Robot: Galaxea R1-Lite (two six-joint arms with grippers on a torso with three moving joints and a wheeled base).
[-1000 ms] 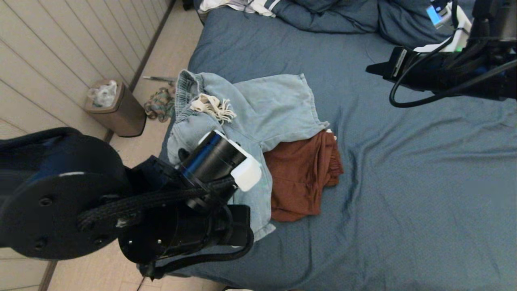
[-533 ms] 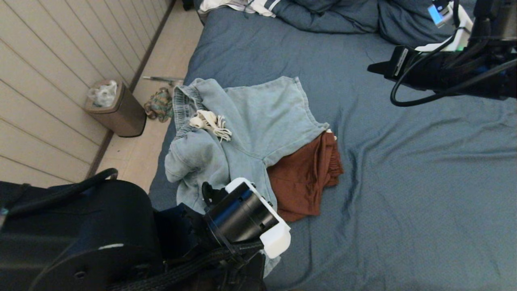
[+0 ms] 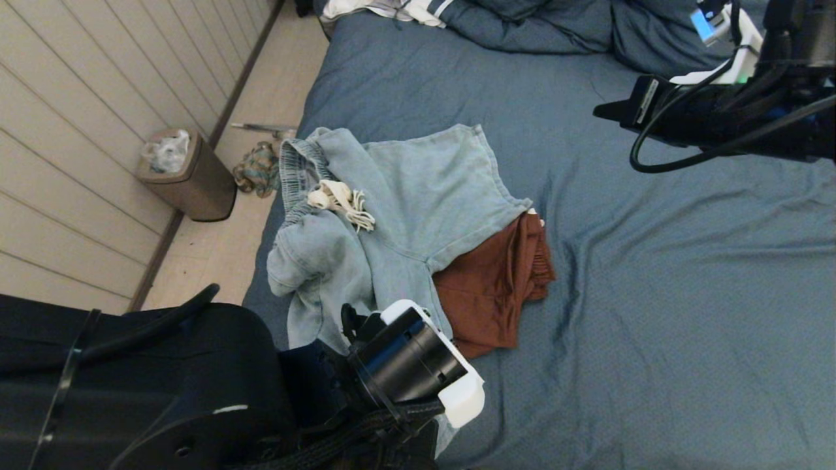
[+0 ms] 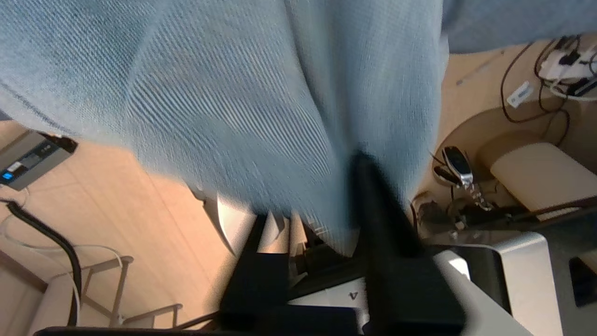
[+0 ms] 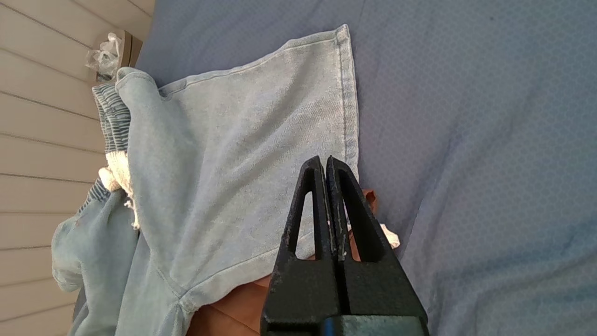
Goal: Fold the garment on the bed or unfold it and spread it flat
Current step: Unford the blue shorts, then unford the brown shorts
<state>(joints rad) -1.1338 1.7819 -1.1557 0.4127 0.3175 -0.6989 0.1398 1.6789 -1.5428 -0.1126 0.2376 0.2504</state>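
Note:
Light-blue shorts [image 3: 405,196] with a white drawstring [image 3: 339,199] lie crumpled on the bed [image 3: 653,294] near its left edge, one leg partly spread toward the pillows. A rust-brown garment [image 3: 490,287] lies partly under them. My left arm's wrist [image 3: 411,359] sits over the near leg at the bed's near edge and hides the fingers there. In the left wrist view my left gripper [image 4: 311,186] stands open, the shorts' cloth [image 4: 242,102] hanging loose between its fingers above the floor. My right gripper [image 3: 597,112] [image 5: 325,158] hovers shut and empty, high over the bed's right side.
A bunched blue duvet [image 3: 522,26] and white clothing [image 3: 385,8] lie at the bed's head. On the floor to the left stand a brown waste bin [image 3: 186,173] and a coloured rag [image 3: 258,166], beside a panelled wall. Cables and gear [image 4: 466,177] lie below the bed's near edge.
My left arm drew back toward the bed's near edge. The shorts shifted with it, the near leg stretching nearer and the waistband settling lower. The right arm stayed still.

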